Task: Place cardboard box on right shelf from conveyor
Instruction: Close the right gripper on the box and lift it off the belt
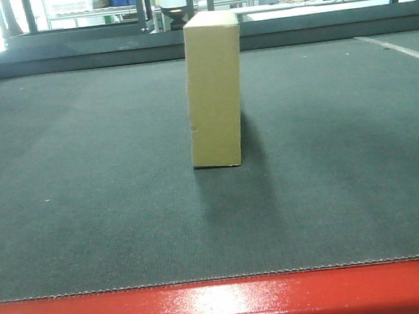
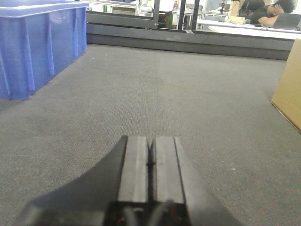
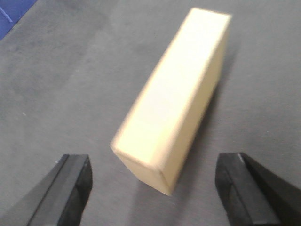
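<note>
The cardboard box [image 1: 215,89] stands upright on the conveyor [image 1: 88,215], near its middle. The right gripper [image 3: 153,169] hangs above the box with jaws spread wide. The left gripper [image 2: 151,157] has its jaws pressed together.

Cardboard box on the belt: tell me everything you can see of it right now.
The plain tan-yellow rectangular cardboard box is slim, smooth, unmarked and closed, with a small nick on one front edge. It stands upright on a narrow side on the dark grey textured conveyor belt, its narrow end toward the front camera. Only the belt touches it. The open right hand hangs above it, fingers clear of both broad faces.
</note>
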### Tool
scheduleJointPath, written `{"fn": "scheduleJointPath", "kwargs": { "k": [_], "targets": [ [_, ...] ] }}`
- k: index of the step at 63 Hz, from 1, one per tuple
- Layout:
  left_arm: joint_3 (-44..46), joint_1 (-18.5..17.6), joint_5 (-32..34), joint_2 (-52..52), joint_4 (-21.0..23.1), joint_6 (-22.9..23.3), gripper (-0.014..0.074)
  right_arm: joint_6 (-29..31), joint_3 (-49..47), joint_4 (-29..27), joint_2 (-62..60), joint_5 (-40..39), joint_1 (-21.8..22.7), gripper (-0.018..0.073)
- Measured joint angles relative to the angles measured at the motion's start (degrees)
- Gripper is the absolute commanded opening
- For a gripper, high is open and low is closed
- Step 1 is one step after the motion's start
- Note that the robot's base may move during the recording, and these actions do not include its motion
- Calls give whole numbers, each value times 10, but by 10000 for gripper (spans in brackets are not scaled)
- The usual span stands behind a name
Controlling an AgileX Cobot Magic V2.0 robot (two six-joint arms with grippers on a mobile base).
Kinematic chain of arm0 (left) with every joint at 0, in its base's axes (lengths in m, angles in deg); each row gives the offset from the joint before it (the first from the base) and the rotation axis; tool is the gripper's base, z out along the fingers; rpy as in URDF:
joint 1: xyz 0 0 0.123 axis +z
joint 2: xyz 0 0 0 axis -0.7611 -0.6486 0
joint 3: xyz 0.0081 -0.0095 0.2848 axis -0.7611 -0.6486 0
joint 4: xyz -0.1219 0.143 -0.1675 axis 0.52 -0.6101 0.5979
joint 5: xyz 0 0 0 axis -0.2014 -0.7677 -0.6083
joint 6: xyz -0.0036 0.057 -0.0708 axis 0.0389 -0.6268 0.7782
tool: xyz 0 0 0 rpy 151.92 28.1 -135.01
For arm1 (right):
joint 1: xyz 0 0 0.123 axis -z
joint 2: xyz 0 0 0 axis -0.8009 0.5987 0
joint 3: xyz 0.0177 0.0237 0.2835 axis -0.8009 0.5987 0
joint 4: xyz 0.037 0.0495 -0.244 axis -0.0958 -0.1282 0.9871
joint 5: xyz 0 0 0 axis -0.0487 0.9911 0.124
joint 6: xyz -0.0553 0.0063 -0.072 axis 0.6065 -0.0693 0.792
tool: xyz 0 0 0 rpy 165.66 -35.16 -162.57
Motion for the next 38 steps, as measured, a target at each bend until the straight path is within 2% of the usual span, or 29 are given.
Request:
{"fn": "scheduleJointPath", "kwargs": {
  "k": [9,18,25,38],
  "targets": [
    [0,0,0,0,0,0,-119,-65,-145,37,121,86,-13,632],
    [0,0,0,0,0,0,-119,-139,-258,112,225,150,-27,632],
    [0,0,0,0,0,0,-119,-177,-308,152,275,172,-33,632],
    [0,0,0,0,0,0,-119,-194,-334,164,321,175,-38,632]
  ]
}}
